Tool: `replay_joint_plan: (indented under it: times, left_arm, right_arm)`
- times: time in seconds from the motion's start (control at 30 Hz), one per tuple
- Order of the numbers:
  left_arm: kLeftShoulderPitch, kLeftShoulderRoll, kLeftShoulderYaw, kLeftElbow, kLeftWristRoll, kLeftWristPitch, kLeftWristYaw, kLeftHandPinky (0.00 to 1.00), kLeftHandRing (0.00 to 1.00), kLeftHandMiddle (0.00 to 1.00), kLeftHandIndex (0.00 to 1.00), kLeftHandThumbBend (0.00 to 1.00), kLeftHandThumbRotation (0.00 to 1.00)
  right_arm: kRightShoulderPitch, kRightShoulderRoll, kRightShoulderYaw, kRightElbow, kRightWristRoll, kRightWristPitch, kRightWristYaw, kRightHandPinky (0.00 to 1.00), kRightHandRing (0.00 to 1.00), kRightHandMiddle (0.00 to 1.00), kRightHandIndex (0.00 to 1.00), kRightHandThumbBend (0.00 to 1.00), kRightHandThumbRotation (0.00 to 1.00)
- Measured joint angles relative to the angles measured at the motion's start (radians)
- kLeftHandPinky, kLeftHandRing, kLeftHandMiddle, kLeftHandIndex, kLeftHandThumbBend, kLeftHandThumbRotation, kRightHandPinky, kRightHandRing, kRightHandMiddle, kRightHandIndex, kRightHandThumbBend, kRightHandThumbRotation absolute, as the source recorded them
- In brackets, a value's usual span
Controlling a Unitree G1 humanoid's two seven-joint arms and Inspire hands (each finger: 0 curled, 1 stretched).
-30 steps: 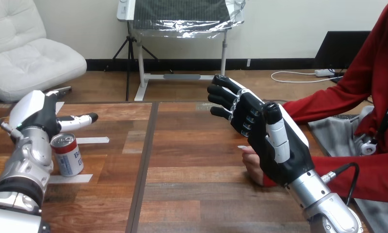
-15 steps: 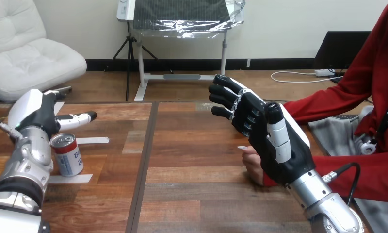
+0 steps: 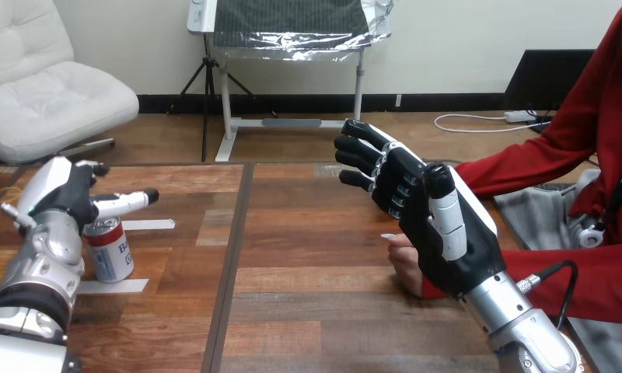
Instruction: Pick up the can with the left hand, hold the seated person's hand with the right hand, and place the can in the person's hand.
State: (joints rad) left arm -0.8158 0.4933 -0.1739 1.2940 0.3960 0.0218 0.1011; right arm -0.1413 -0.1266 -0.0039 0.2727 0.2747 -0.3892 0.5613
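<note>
**Can not yet gripped**

Can [image 3: 112,252] upright on table [image 3: 308,256], view's left, just beside left hand [image 3: 63,190]; fingers straight, holding nothing. Right hand [image 3: 417,217] raised, spread open, empty, before the person's hand [image 3: 401,264]. Can likely light, smooth, dentable: wrap mid-wall.

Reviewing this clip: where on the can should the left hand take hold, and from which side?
The can stands upright, so probably wrap its round side wall near mid-height, coming from the view's left, where the open left hand hovers just above.
</note>
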Motion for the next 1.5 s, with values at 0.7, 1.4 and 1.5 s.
replay_joint_plan:
  times: [0.7, 1.4, 1.5]
  left_arm:
    - [0.0, 0.0, 0.003, 0.0, -0.033, 0.036, -0.048, 0.63, 0.76, 0.81, 0.86, 0.72, 0.46]
    - [0.0, 0.0, 0.002, 0.0, -0.038, 0.048, -0.076, 0.68, 0.81, 0.85, 0.86, 0.71, 0.46]
    - [0.0, 0.0, 0.002, 0.0, -0.037, 0.049, -0.08, 0.69, 0.82, 0.86, 0.86, 0.71, 0.46]
  right_arm:
    - [0.0, 0.0, 0.0, 0.0, -0.002, 0.0, -0.012, 0.87, 0.9, 0.89, 0.9, 0.88, 1.0]
    - [0.0, 0.0, 0.0, 0.0, -0.004, 0.0, -0.014, 0.87, 0.9, 0.89, 0.91, 0.89, 1.0]
    - [0.0, 0.0, 0.0, 0.0, -0.006, 0.0, -0.013, 0.87, 0.9, 0.89, 0.91, 0.88, 1.0]
